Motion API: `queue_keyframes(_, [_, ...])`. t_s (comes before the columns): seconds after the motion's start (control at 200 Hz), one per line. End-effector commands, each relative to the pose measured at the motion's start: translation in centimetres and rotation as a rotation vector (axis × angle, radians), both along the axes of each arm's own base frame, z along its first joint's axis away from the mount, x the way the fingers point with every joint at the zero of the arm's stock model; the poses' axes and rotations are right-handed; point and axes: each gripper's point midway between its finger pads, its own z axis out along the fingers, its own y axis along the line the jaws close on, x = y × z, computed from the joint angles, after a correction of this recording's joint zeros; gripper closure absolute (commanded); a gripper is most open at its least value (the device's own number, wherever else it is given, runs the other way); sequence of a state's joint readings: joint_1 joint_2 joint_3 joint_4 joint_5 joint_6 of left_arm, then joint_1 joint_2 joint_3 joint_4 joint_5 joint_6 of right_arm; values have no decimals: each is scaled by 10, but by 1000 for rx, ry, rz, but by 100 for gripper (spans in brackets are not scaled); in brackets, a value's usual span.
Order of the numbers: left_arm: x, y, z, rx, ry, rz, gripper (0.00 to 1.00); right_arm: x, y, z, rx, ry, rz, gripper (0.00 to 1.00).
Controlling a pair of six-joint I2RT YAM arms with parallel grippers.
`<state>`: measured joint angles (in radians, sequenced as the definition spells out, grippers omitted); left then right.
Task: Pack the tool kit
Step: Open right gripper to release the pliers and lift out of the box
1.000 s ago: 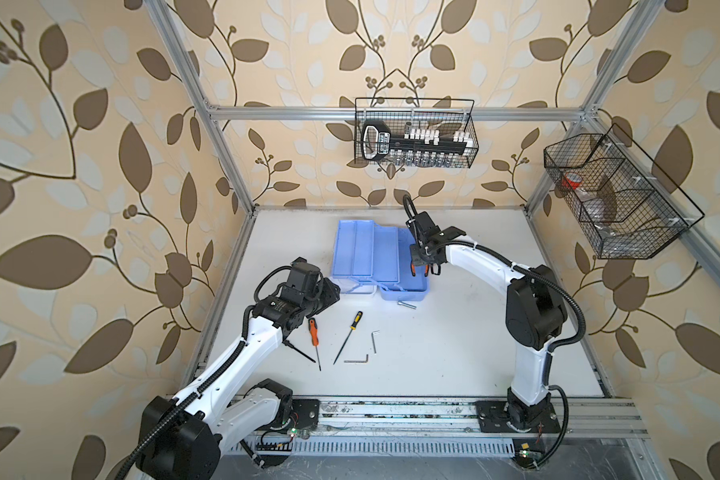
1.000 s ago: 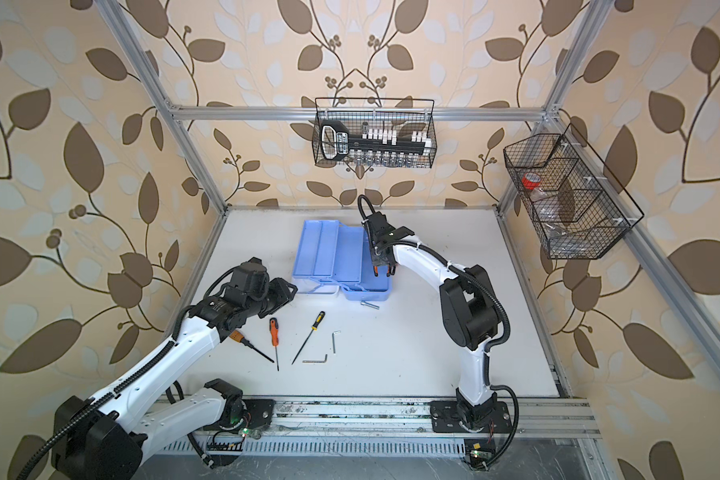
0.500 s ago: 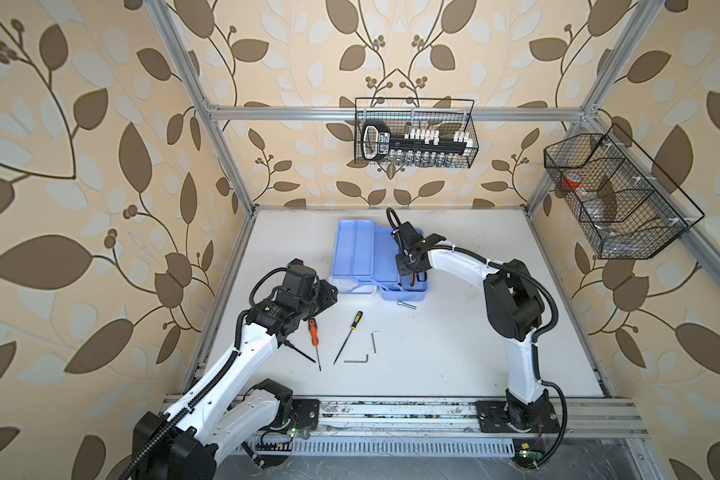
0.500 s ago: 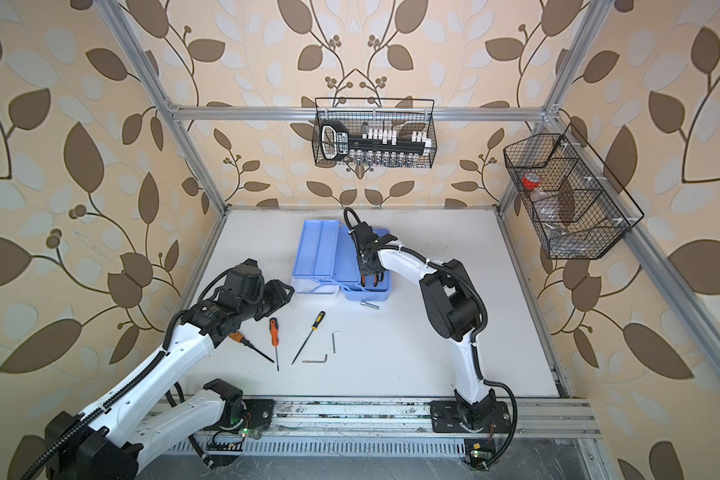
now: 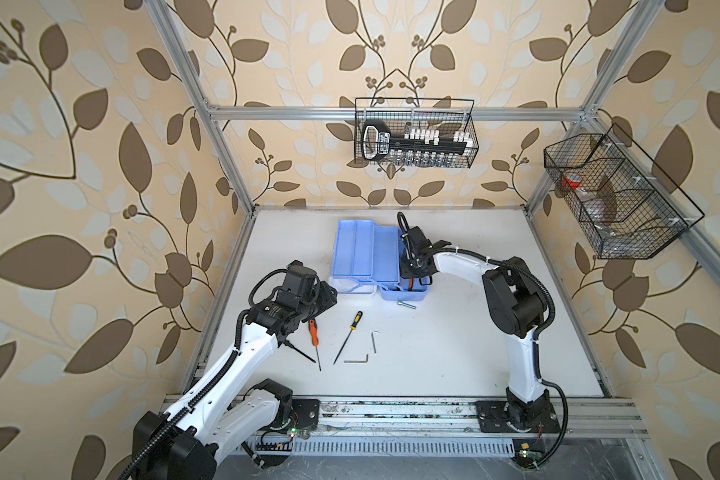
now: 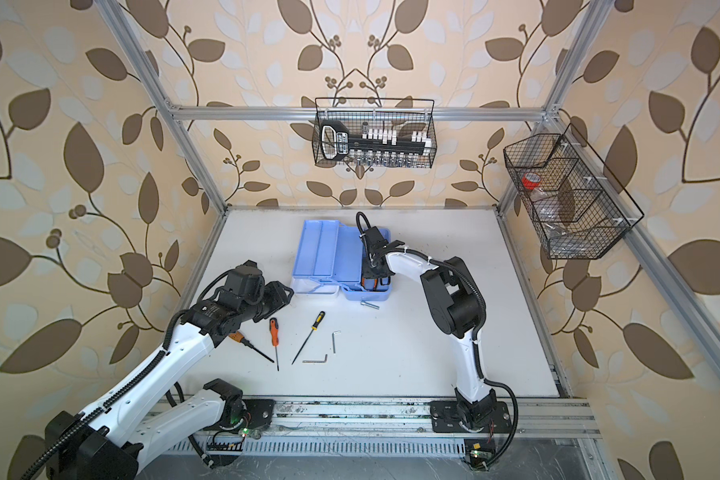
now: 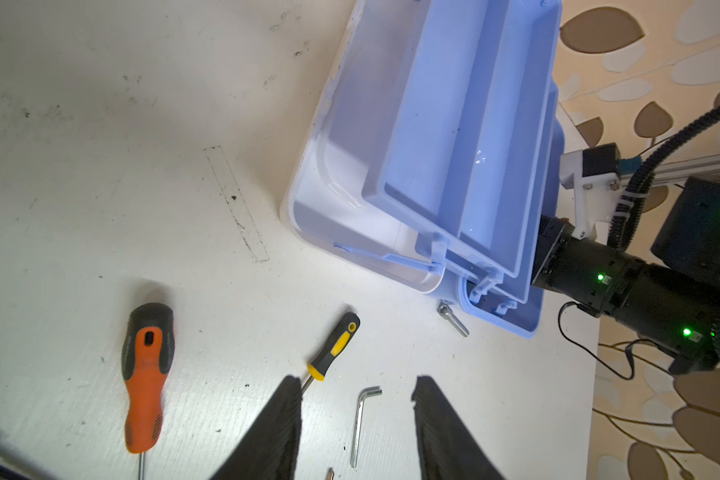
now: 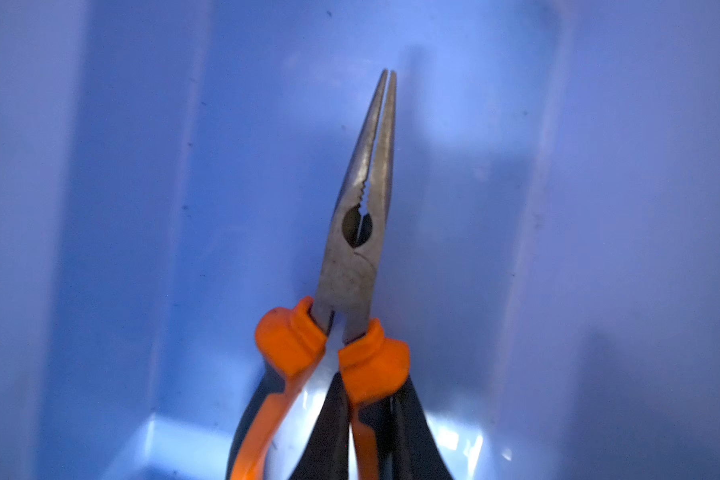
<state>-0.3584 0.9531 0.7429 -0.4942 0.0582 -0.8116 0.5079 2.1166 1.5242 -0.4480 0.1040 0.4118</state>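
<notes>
Right wrist view: right gripper [image 8: 368, 415] clamped on the orange-black handles of the pliers [image 8: 360, 208]; pliers' nose closed, pointing ahead of the fingers, down inside the light blue base [image 8: 599, 208] of the tool kit [image 5: 366, 257]; cannot tell whether the nose touches the floor; base walls close on both sides of the gripper. Left wrist view: left gripper [image 7: 357, 380] open, holding nothing, above the table [image 7: 100, 124]; hex key [image 7: 360, 424] lies on the table under the gap between its fingers; yellow-black screwdriver [image 7: 335, 347] just beside one fingertip; orange screwdriver [image 7: 146, 374] farther out on that side; bolt [image 7: 454, 320] ahead, just beside the kit's corner; white lid [image 7: 308, 208] open ahead, tiered trays [image 7: 454, 145] fanned out over it. Both top views: second hex key [image 5: 358, 360] to the near right of the left gripper, clear of its arm; widest bare table behind the right gripper, around its arm.
</notes>
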Motion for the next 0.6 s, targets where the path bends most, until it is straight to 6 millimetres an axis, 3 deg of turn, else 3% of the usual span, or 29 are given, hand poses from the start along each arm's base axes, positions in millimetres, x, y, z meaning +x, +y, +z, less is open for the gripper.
queue_keyframes(0.0, [10, 5, 16, 9, -45, 26, 53, 7, 8, 6, 62, -38, 2, 83])
queue_keyframes(0.25, [10, 11, 9, 48, -7, 38, 50, 7, 9, 12, 78, -47, 3, 68])
queue_keyframes(0.43, [13, 7, 9, 12, -4, 34, 48, 3, 1, 31, 61, -70, -14, 66])
queue_keyframes(0.595, [13, 5, 20, -4, -27, 16, 62, -1, -11, 59, 54, -117, -45, 65])
